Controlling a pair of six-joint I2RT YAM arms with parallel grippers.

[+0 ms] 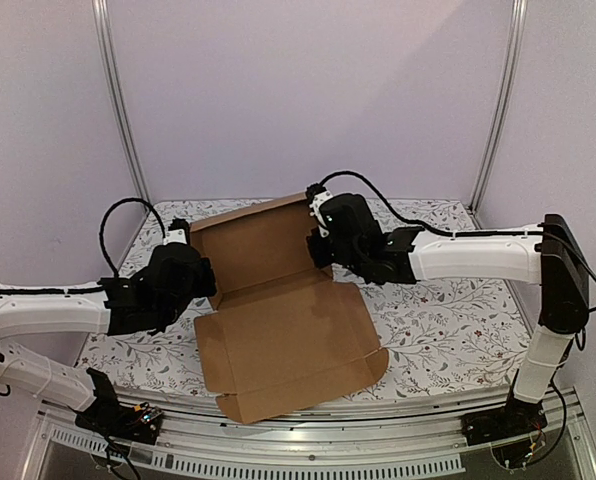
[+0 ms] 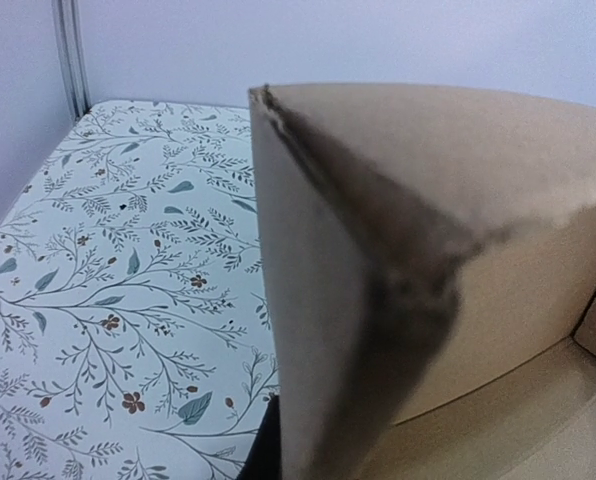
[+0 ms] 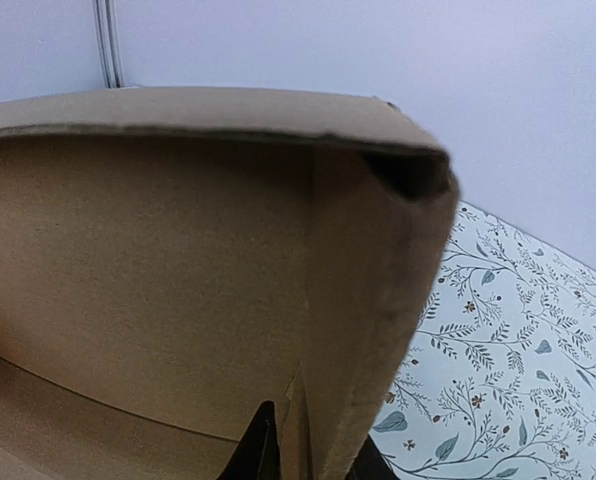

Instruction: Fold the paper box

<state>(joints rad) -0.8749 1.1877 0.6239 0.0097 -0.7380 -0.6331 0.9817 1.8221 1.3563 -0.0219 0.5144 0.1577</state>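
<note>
Nearest the lens, at the near edge of the table (image 1: pixel 448 330): the two arm bases (image 1: pixel 118 415), one toward each corner. On the left, the left arm (image 1: pixel 48 310), white-sleeved, reaching in from the side toward the middle. At its tip, the left gripper (image 1: pixel 205 282), black, pressed against the left edge of the paper box (image 1: pixel 288 340), jaws clenched on the raised left side flap. In the left wrist view, that flap seen edge-on and mid-frame, folded at a corner against the standing far panel, with one dark finger (image 2: pixel 263 450) just visible at its foot.

In the middle of the leaf-patterned table, the paper box itself: plain brown cardboard, mostly spread open. Near panel lying flat, rounded corner tabs pointing toward the bases. Far panel tilted up between the two grippers.

On the right, the right gripper (image 1: pixel 319 250) at the far panel's right corner, fingers (image 3: pixel 263 452) set either side of the right side flap. Impossible to tell whether squeezing the cardboard or merely flanking it. Behind it, the right arm (image 1: pixel 478 260), stretched leftward from an upright elbow at the table's right side.

Beyond, pale lilac walls (image 1: pixel 308 90) and two metal posts (image 1: pixel 128 110).
</note>
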